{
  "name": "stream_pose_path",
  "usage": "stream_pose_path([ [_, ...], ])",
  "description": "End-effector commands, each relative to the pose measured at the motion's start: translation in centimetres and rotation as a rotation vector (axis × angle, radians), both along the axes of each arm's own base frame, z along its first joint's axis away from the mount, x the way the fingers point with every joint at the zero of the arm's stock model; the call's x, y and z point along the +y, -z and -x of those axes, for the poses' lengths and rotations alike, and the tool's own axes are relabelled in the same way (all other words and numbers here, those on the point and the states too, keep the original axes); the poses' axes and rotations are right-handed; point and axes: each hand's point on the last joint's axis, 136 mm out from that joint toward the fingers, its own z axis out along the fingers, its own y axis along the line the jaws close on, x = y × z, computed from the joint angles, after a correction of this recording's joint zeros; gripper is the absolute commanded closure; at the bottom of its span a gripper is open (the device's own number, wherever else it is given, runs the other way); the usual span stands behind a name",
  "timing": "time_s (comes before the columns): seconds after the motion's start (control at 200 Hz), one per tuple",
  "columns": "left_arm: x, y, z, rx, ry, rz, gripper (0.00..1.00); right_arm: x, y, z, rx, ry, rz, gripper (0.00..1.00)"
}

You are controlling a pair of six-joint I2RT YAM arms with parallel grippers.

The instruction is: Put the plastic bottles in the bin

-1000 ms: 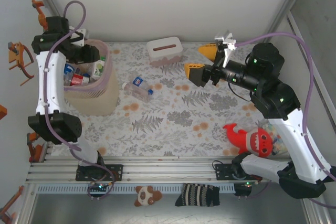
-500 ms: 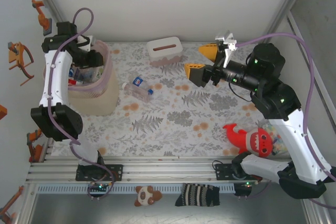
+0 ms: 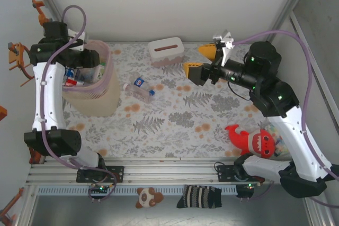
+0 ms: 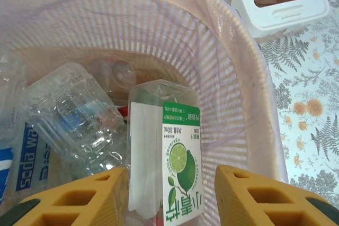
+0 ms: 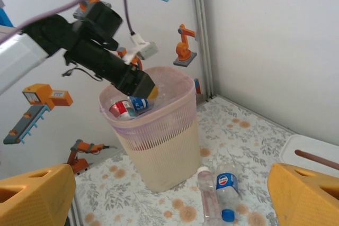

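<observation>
The bin (image 3: pixel 100 96) stands at the table's far left with several plastic bottles inside. My left gripper (image 3: pixel 97 67) reaches down into it. In the left wrist view its fingers (image 4: pixel 170 194) are open either side of an upright lime-label bottle (image 4: pixel 180 162), with a gap on the right side. A crushed clear bottle (image 4: pixel 74 115) lies beside it. Two more bottles (image 3: pixel 139 89) lie on the table right of the bin: a clear one (image 5: pixel 208 194) and a Pepsi one (image 5: pixel 226 191). My right gripper (image 3: pixel 199 61) hovers wide open above the table's back middle, empty.
A white tissue box (image 3: pixel 166 50) sits at the back centre, close to the bin's rim (image 4: pixel 254 67). A red plush shark (image 3: pixel 253 140) lies at the front right by my right arm's base. Walls close in on the left and back.
My left gripper's jaws have widened around the lime-label bottle inside the bin, and the left arm has shifted slightly. The right gripper has drifted a little to the left.
</observation>
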Motion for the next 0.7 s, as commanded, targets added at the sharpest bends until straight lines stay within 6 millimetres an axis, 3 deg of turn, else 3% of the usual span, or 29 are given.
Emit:
stream_pose_path([
  [0.0,0.3,-1.2,1.1,-0.041,-0.024,0.02,0.53,0.4,1.5,-1.6,0.031,0.03,0.036,0.08],
  [0.18,-0.7,-4.6,2.9,-0.169,-0.011,0.13,0.53,2.2,5.2,-4.2,0.099,0.025,0.108,0.11],
  [0.391,-2.5,-7.7,4.8,-0.292,0.031,0.253,0.53,5.1,11.5,-8.1,0.196,0.015,0.222,0.17],
  [0.696,-3.9,-8.7,5.8,-0.335,0.07,0.342,0.52,11.0,22.4,-11.5,0.318,-0.019,0.436,0.24],
])
